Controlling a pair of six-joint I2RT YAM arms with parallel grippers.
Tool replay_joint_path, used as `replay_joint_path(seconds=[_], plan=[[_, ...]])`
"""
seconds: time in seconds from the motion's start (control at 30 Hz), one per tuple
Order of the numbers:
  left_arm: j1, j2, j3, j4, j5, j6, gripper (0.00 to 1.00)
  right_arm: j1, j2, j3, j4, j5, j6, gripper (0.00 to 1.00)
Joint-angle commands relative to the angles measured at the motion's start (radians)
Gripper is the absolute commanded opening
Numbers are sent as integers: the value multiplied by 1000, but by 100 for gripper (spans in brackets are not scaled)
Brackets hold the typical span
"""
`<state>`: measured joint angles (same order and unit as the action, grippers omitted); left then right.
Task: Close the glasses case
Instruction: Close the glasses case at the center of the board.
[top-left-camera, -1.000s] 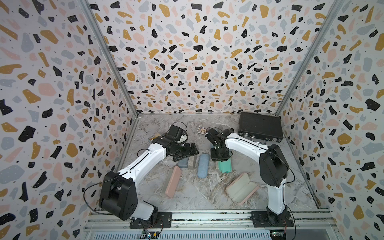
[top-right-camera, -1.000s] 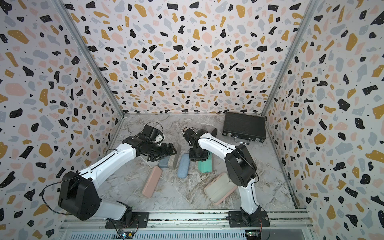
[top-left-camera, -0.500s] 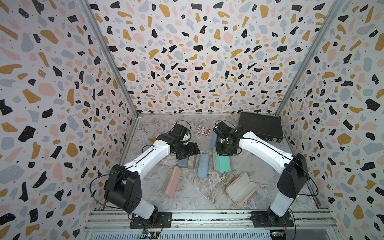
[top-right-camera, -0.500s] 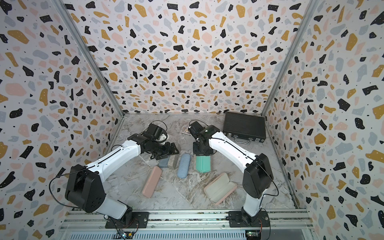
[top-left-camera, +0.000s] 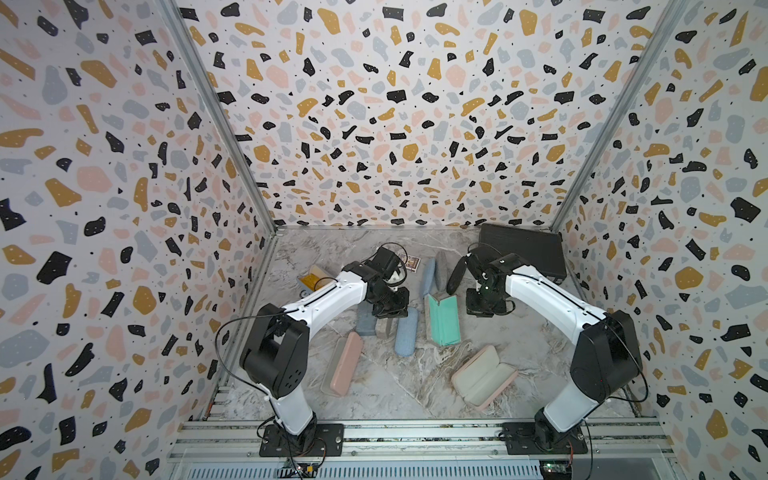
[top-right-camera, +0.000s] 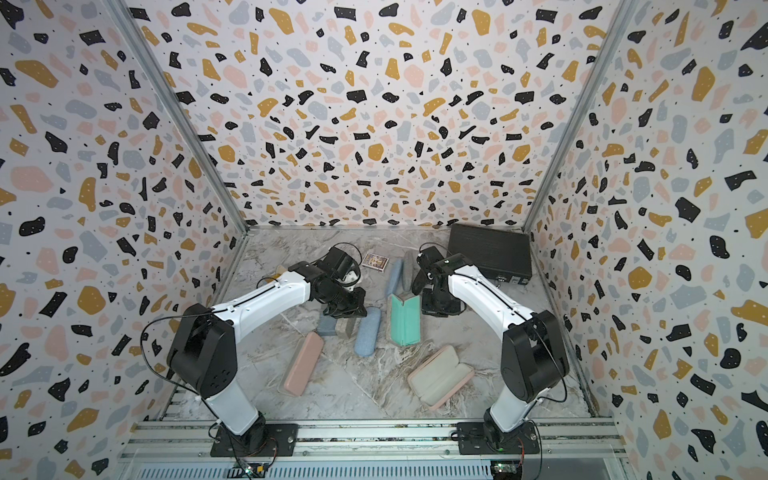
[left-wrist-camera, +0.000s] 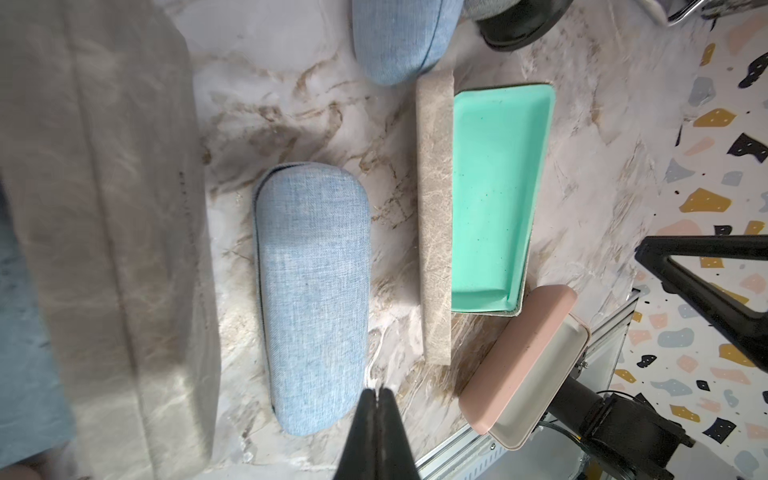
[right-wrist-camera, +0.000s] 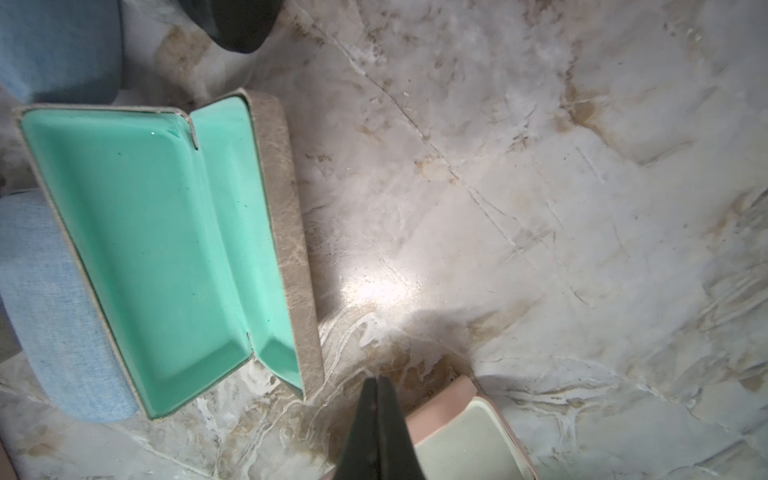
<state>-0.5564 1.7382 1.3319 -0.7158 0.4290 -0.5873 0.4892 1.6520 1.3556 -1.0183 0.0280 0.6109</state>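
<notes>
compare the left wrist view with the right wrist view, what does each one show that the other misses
Only the left wrist view: the closed blue fabric case seen whole, the terrazzo wall, and the shut left hand. Only the right wrist view: the insides of both halves of the open teal-lined case, meeting at the hinge, and the shut right hand. Both: the teal-lined case, the open pink case, and the marble tabletop.

The right gripper (right-wrist-camera: 376, 380), earlier over the far end of the open grey glasses case with mint-green lining (top-left-camera: 442, 320), now sits just beside that case, fingers pressed together. The left gripper (left-wrist-camera: 376, 390), beyond the case's opposite side, was spread wide and has closed too.
</notes>
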Motion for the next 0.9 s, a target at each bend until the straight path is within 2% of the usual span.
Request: replay_joint_path(seconds=[0.0,0.4,0.87], plan=[[-13,35,54,-38,-2,19,0,-30,-41,-17,32,-65,-37,0],[-47,185,161,-140,-64,41,0,-55,78,-25,82,-143,-76,0],[-93,305,269,-177,-78,47,0,-54,156,-32,110,-149,-92,0]])
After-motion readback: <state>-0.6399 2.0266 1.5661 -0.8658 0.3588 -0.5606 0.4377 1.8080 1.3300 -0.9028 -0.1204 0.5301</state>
